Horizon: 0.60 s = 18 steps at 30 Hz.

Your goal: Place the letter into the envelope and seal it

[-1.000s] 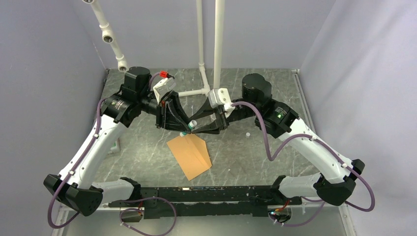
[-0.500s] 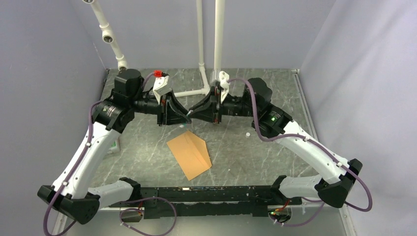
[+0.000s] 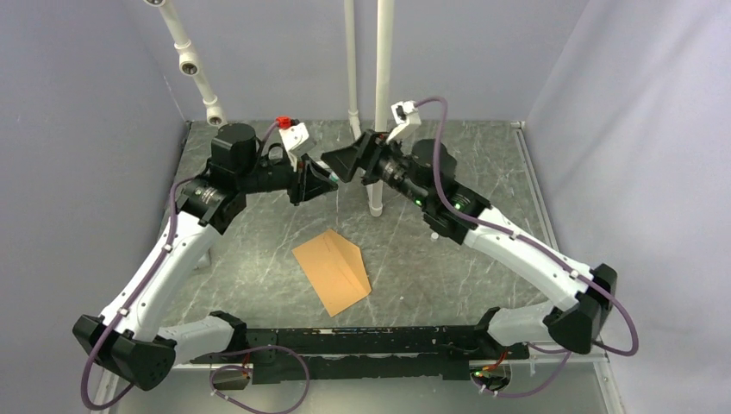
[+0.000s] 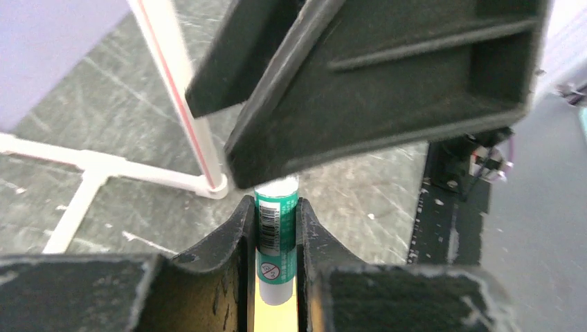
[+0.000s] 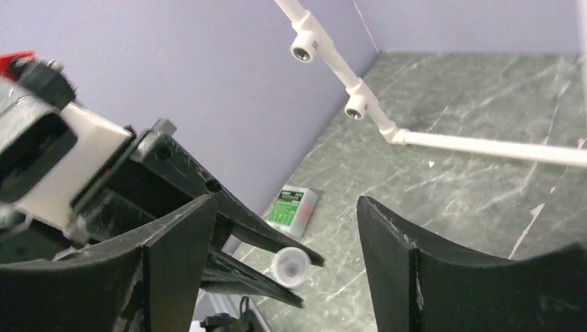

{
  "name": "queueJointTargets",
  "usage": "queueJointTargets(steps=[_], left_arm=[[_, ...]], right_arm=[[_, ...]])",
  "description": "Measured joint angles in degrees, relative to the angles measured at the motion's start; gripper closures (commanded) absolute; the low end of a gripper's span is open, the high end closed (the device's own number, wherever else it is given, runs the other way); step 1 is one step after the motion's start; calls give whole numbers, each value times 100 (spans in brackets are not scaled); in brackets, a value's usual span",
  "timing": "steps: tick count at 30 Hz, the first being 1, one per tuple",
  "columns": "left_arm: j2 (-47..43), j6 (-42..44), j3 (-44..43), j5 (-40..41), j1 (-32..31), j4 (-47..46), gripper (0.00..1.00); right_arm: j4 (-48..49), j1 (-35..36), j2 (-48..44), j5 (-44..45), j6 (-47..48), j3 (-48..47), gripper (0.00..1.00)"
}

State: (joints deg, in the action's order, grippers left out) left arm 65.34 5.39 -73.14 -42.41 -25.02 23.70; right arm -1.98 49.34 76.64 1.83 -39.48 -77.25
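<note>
Grey-green marbled tabletop [image 3: 431,276] enclosed by pale lilac walls carries the long orange-brown kraft paper envelope [image 3: 333,272], lying flat near the front edge with a diagonal fold across it. Both arms are raised well above it. The pale pinkish letter shows in no view, so it is probably already inside, though that cannot be confirmed. The left gripper [image 4: 275,207] is clamped on a green-and-white glue stick [image 4: 277,242], held upright between its fingers. The right gripper [image 5: 284,207] has its jaws spread wide, closing in on the stick's white tip; whether the cap is on is unclear. Sealing looks only begun: glue has yet to reach the flap, and the flap then needs pressing down
</note>
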Motion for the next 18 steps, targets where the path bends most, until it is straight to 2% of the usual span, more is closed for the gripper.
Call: queueJointTargets(steps=[2,4,5,8,13,18], left_arm=[[90,20,-208,-332,-9,258,98],[157,85,-404,-684,-9,498,97],[203,120,-533,-946,-9,645,97],[334,195,-796,-1613,-11,966,98],[634,466,-1084,-2800,-11,1591,98],[769,601,-1147,-3377,-9,1886,98]], right_arm=[[741,-109,-363,-245,210,579,18],[1453,-256,-765,-625,527,1222,24],[1840,-391,-999,-1047,752,1587,27],[2330,-765,-1200,-2393,1349,1836,36],[1895,-977,-1040,-4605,2608,1250,53],[986,-966,-756,-6126,3679,365,60]])
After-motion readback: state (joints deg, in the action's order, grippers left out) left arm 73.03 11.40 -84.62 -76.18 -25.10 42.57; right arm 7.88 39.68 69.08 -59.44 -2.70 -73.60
